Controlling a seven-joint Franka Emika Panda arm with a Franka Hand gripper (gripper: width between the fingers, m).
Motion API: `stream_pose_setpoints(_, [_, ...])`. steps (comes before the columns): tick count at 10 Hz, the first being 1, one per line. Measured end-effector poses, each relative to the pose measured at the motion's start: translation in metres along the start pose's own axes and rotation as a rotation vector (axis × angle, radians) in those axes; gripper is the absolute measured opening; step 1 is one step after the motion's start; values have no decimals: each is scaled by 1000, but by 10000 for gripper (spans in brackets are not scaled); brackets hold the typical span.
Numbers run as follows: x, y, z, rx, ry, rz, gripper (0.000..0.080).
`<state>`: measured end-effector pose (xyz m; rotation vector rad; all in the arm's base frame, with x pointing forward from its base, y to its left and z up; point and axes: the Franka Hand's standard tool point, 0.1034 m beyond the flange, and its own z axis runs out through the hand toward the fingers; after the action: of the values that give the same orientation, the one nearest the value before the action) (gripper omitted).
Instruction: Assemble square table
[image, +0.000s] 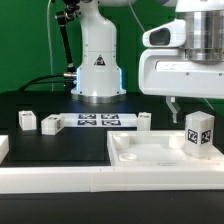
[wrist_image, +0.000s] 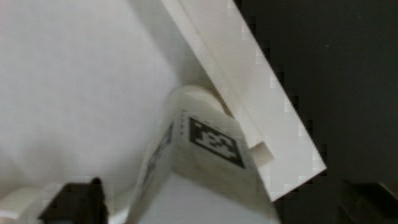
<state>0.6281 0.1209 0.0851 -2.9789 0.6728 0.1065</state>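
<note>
In the exterior view the jaws hang from the white hand of the arm above the far side of the square slab (image: 150, 152). Only a short grey fingertip (image: 172, 103) shows under the hand, so whether they are spread or closed cannot be told from this view, and nothing is seen held in them. The slab lies flat on the black tabletop (image: 55, 148) directly below the jaws, raised rim upward. One tagged leg (image: 199, 135) stands upright on it, lower than the jaws and in line with the gap between them, apart from them. Well away from the jaws, toward the exterior view's left, lies the marker board (image: 97, 121). A second leg (image: 50, 124) and a third leg (image: 27, 121) lie beyond it, and a fourth leg (image: 144, 121) sits nearer the jaws, at the board's end. The long border rail (image: 50, 176) runs along the near edge. In the wrist view the slab's flat face (wrist_image: 80, 90) and rim (wrist_image: 249, 80) fill the left and middle of the frame. The tagged leg (wrist_image: 210, 142) rests against the rim's inner side, ahead of the dark fingertips (wrist_image: 75, 200). Their gap is wide.
</note>
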Motion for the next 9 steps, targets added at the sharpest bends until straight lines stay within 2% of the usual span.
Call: stream_pose_setpoints(9, [0,2,2,-2,-3,-692,649])
